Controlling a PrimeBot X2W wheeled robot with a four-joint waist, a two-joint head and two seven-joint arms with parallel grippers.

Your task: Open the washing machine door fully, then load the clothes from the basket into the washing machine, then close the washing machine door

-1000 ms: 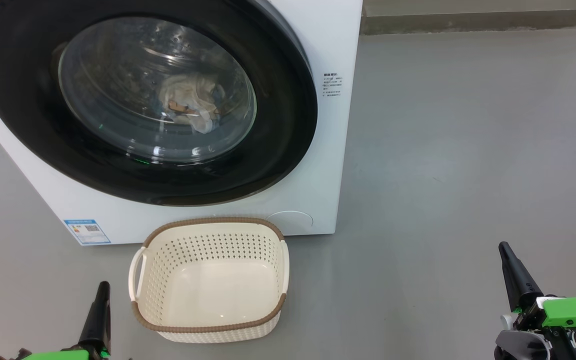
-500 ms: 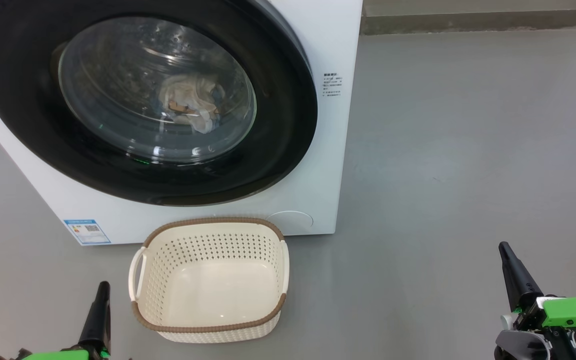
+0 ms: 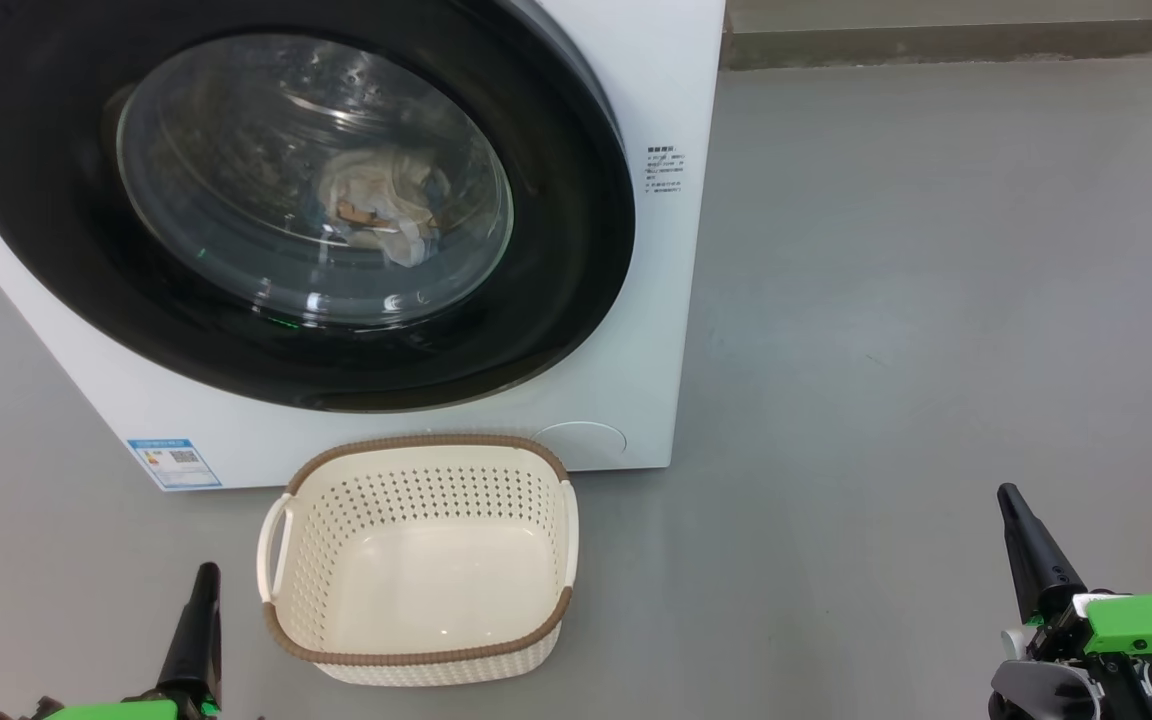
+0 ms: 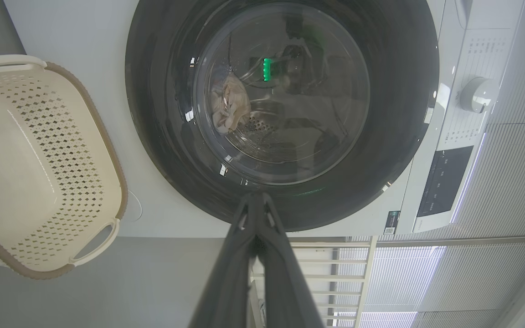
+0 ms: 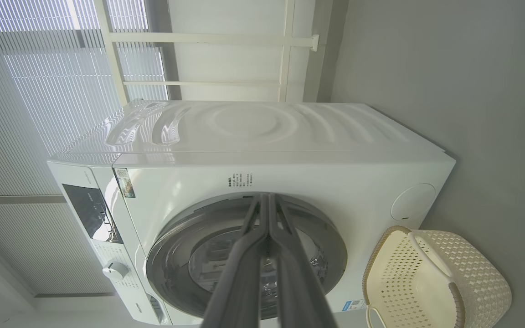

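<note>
Both left fingers (image 4: pixel 233 273), right fingers (image 5: pixel 244 273) closed, empty; clothes (image 3: pixel 376 205) dim behind door (image 3: pixel 36 200).

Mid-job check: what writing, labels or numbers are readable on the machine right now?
Nothing reads clearly.
Blue label sticker, low on the washing machine front: too small.
Dark print right of the washing machine door: blurred.
Control panel markings: too small.

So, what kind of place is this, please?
Probably a laundry area, perhaps at home: a big white front-loading washing machine stands on a grey floor, a cream perforated plastic basket with a brown rim sits before it, and white slatted window blinds hang nearby.
</note>
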